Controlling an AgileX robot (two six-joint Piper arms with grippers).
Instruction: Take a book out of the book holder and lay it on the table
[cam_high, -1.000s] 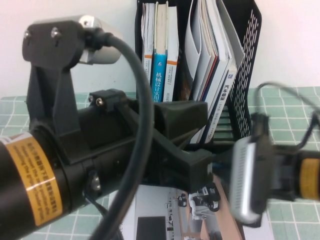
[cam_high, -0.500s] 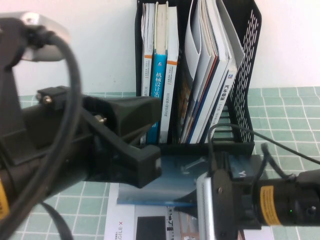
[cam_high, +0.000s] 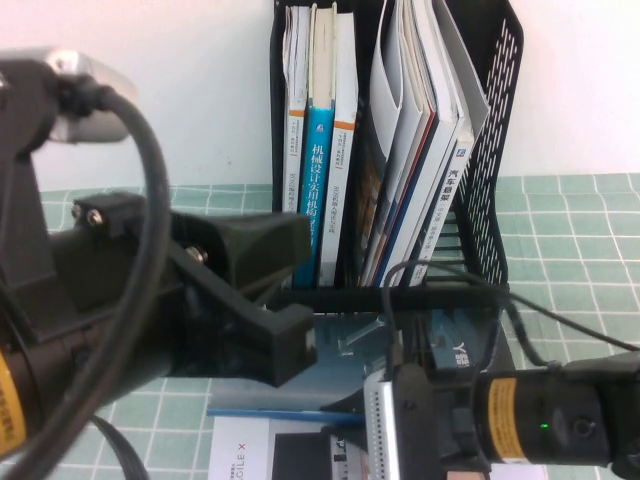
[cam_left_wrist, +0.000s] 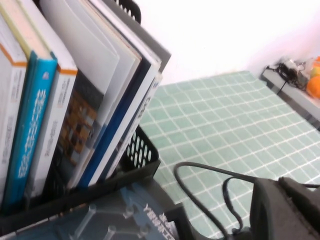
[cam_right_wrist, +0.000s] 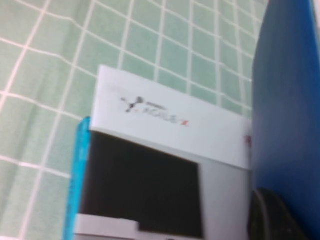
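Just ahead of the right end effector (cam_high: 352, 402), at its very tip: the book (cam_high: 400, 335), dark blue-teal front up with grey robot arms showing, out of the book holder (cam_high: 495, 150) and close before that rack's base. Long axis running along the right end effector's reach, parallel to the holder's front lip. Plain blue back visible in the right wrist view, filling the side next to one dark finger (cam_right_wrist: 270, 217), hence the underside clear of whatever lies below and the book judged tilted rather than flat. Opening of the right end effector: cannot tell; grip or mere contact also undecided.

Below the right end effector, under the book: a white magazine (cam_right_wrist: 165, 130) marked AGILE X, lying on a light-blue-spined book (cam_right_wrist: 79, 165), both on the green-and-white checked worktop (cam_high: 580, 230).

To the far side of the book from the right end effector: the left end effector (cam_high: 285, 290), raised, jaws apart, nothing between them, near the book's edge but apart from it.

Nearer arm: the right one, already at the book. Coming move judged to turn on that tilt: lower the raised edge along the long axis until the back meets the stack or the worktop, then let go. Remaining volumes upright in the holder beyond both end effectors.
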